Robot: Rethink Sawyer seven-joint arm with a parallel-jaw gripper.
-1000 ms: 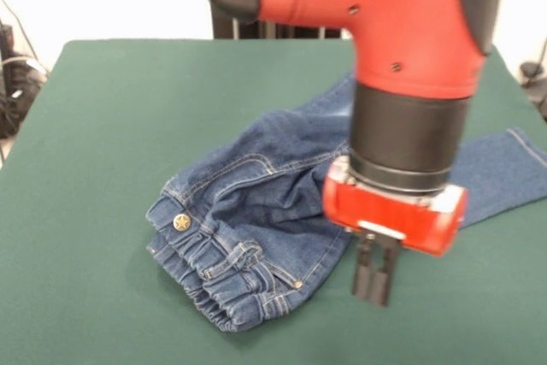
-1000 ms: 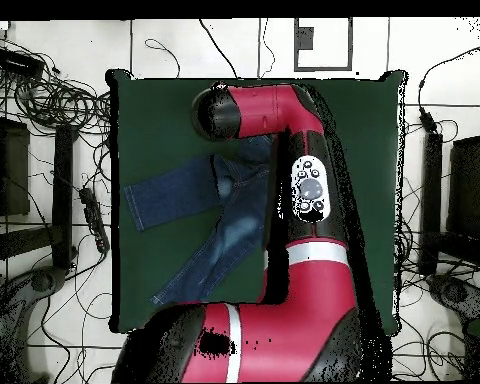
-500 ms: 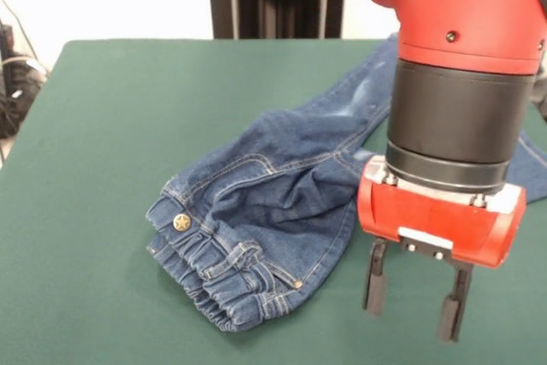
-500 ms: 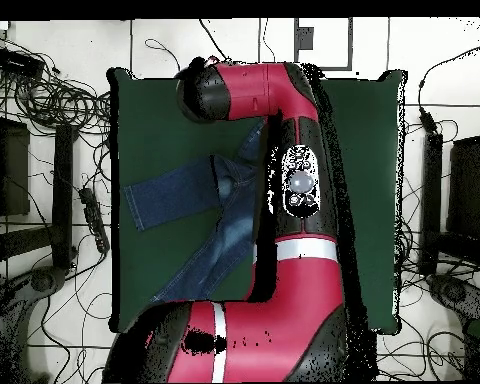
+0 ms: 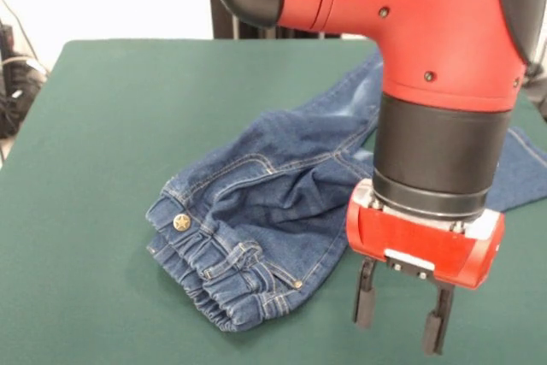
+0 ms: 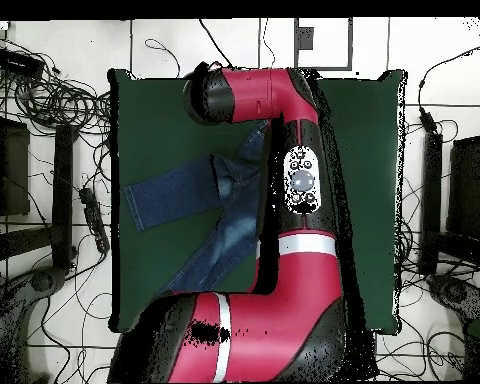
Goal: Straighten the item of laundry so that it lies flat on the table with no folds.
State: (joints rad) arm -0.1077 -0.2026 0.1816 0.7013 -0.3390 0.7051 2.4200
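Right now my gripper (image 5: 398, 325) hangs with its jaws spread and empty just above the table (image 5: 102, 126), just beside the jeans (image 5: 256, 203), apart from them. Their gathered waistband faces the front edge, rumpled, both legs running back under my arm. Green cloth covers the table; cables litter the floor around it.

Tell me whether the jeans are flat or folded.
Folded: the jeans are bunched at the waistband with creases, legs splayed apart on the table.

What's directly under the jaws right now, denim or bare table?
Bare green table: the open gripper hangs just beside the jeans, past the waistband's edge. Overhead, the arm covers that spot and part of the jeans.
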